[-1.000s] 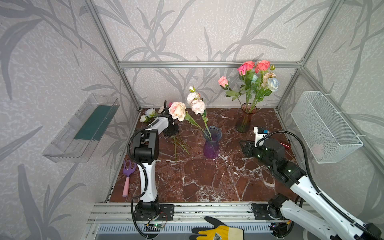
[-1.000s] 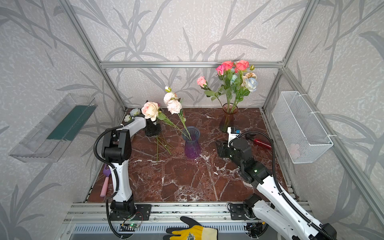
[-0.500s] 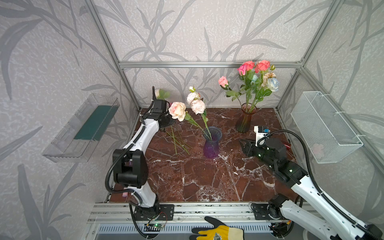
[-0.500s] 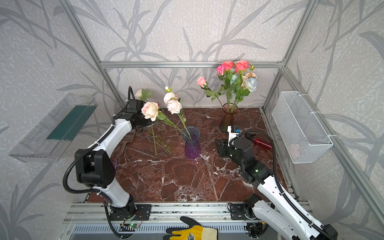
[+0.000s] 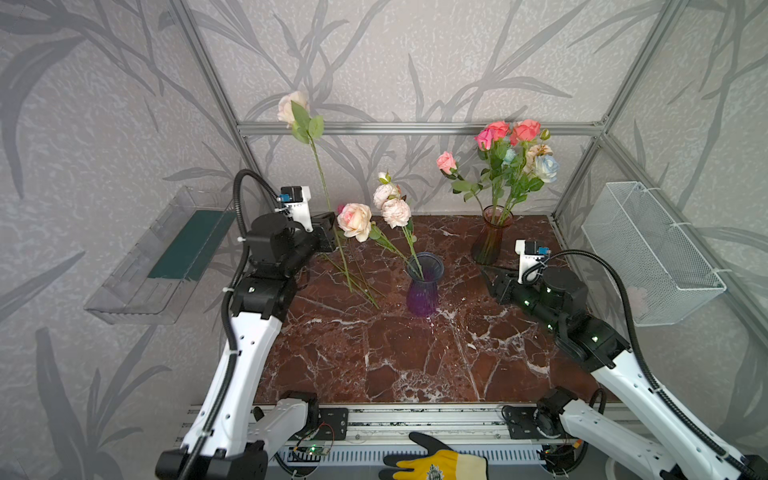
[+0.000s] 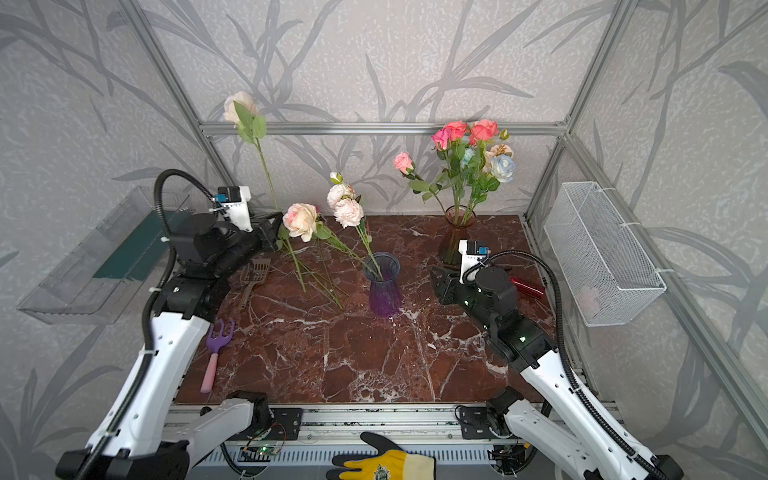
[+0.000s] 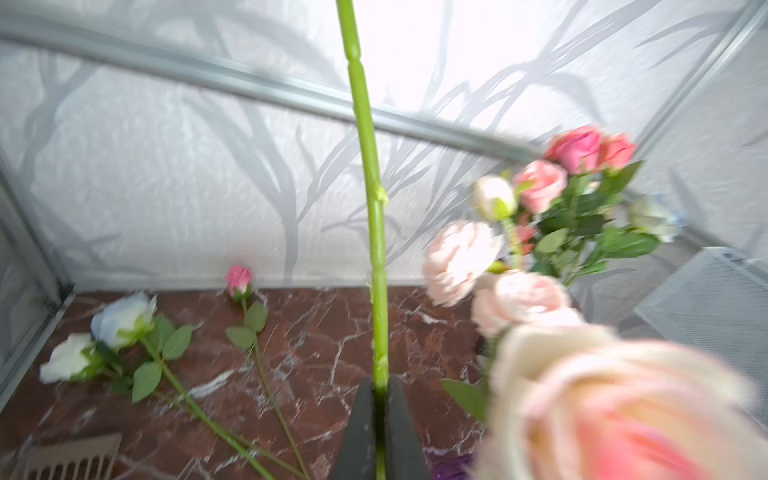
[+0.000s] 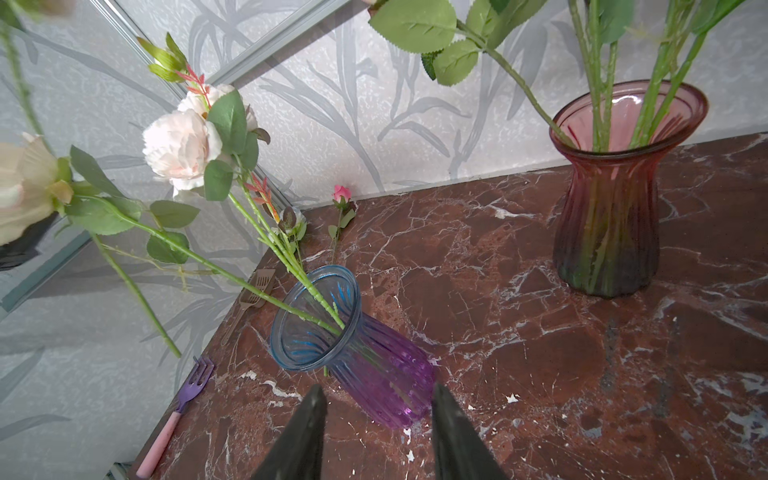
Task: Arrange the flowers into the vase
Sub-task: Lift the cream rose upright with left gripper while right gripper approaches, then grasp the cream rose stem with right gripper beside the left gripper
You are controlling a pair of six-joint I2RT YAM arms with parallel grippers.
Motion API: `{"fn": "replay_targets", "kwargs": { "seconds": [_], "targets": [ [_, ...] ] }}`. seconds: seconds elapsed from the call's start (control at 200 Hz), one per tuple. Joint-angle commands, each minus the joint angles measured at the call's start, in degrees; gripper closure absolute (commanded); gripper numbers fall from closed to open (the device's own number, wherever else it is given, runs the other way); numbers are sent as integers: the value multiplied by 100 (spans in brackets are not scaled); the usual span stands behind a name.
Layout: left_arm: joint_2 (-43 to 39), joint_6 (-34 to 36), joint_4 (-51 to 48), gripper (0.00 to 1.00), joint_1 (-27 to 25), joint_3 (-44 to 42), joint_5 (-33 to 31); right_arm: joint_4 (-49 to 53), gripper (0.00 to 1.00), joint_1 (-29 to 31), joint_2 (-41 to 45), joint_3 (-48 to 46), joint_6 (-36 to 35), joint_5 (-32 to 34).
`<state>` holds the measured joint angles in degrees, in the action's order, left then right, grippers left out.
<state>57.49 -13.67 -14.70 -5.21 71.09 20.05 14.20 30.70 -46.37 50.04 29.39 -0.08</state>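
A purple vase (image 5: 423, 286) (image 6: 382, 286) (image 8: 353, 345) stands mid-table holding three pale flowers (image 5: 355, 220). My left gripper (image 5: 328, 232) (image 6: 272, 230) (image 7: 380, 386) is shut on the green stem (image 7: 370, 166) of a cream rose (image 5: 293, 106) (image 6: 239, 106), held upright, high and left of the vase. More flowers lie on the table at the back left (image 7: 120, 320), stems (image 5: 357, 282) pointing toward the vase. My right gripper (image 5: 490, 278) (image 8: 376, 399) is open and empty, held high, to the right of the vase.
A red vase (image 5: 492, 239) full of roses stands at the back right. A purple fork (image 6: 216, 349) and a brown spatula (image 6: 253, 274) lie on the left, a red object (image 6: 528, 286) behind my right arm. A wire basket (image 5: 648, 249) and a clear shelf (image 5: 166, 257) hang on the walls.
My left arm has risen from the table's back left with a rose, lifting it until the stem stands upright. The right arm has risen a little.
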Motion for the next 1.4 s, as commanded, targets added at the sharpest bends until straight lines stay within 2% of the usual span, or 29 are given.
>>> {"fn": "replay_targets", "kwargs": {
  "seconds": [0.0,0.205,0.32,0.455,0.555,0.645,0.81,0.9,1.145,1.394],
  "targets": [
    [-622,602,163,100,-21,21,780,101,58,-16,-21,254,41,-1],
    [-1178,634,-641,100,-133,526,1580,82,58,-18,-91,490,61,-48],
    [-1298,489,-965,100,-486,698,1897,-133,58,-16,-191,647,10,-238],
    [-1320,323,-1009,100,-1014,668,1856,-563,58,-3,-423,904,36,-678],
    [-1171,367,-1059,100,-1576,620,1519,-930,57,47,-643,1191,132,-1063],
    [-981,560,-1059,100,-2258,614,934,-1157,56,197,-864,1547,164,-1328],
    [-466,690,-608,100,-3553,539,-158,-1239,52,564,-1093,2141,60,-1449],
    [-232,671,-213,100,-4046,418,-666,-1261,50,596,-1030,2190,106,-1492],
    [481,615,383,100,-4655,345,-1362,-1311,46,600,-811,1926,276,-1774],
    [900,541,629,100,-4770,379,-1413,-1588,46,595,-1007,1683,526,-2008]
  ]
}}
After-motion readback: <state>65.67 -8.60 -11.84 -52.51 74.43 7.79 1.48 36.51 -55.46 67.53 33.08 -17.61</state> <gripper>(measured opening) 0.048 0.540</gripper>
